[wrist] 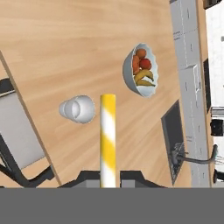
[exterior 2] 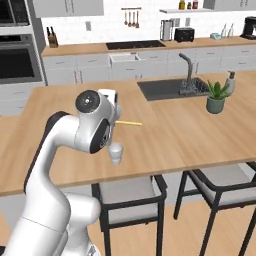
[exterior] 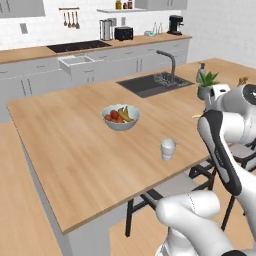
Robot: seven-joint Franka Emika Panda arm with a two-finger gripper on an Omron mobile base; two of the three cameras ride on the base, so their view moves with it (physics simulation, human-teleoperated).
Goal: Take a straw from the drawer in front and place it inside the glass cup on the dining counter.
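Note:
My gripper (wrist: 108, 177) is shut on the straw (wrist: 108, 140), a yellow-and-white stick that runs up the middle of the hand view. In the right base view the straw (exterior 2: 130, 122) pokes out sideways from the hand, a little above the dining counter (exterior 2: 200, 135). The glass cup (wrist: 78, 109) stands upright just left of the straw in the hand view, near the counter's front edge (exterior: 168, 149) (exterior 2: 116, 152). The drawer (exterior: 76, 61) (exterior 2: 125, 58) hangs open in the far cabinet row. In the left base view my forearm hides the gripper, with only the straw's tip (exterior: 196, 116) showing.
A bowl of fruit (exterior: 120, 116) (wrist: 141, 70) sits mid-counter behind the cup. The dark sink with faucet (exterior: 152, 84) (exterior 2: 170, 89), a potted plant (exterior 2: 216, 97) and a soap dispenser (exterior 2: 230, 80) stand further back. Black stools (exterior 2: 130, 200) line the counter's near side.

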